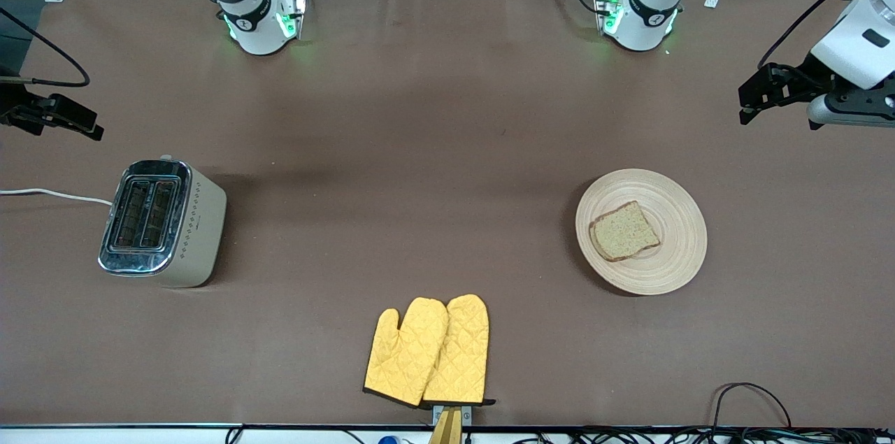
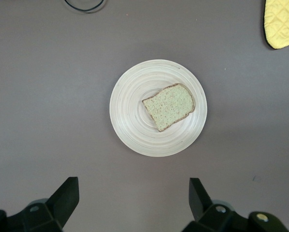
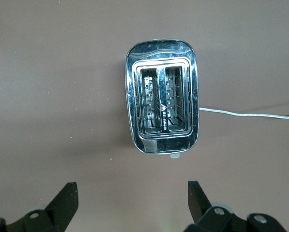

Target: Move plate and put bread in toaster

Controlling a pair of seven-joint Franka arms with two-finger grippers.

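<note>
On brown table, plate holds bread; left hand, right hand released

You are seeing the right gripper cut off at the front view's edge, so only part of its dark fingers is showing there, and the toaster's white cord is running out of that same edge. The yellow oven mitts are overlapping, one hiding part of the other, and in the left wrist view only a corner of a mitt is showing.
</note>
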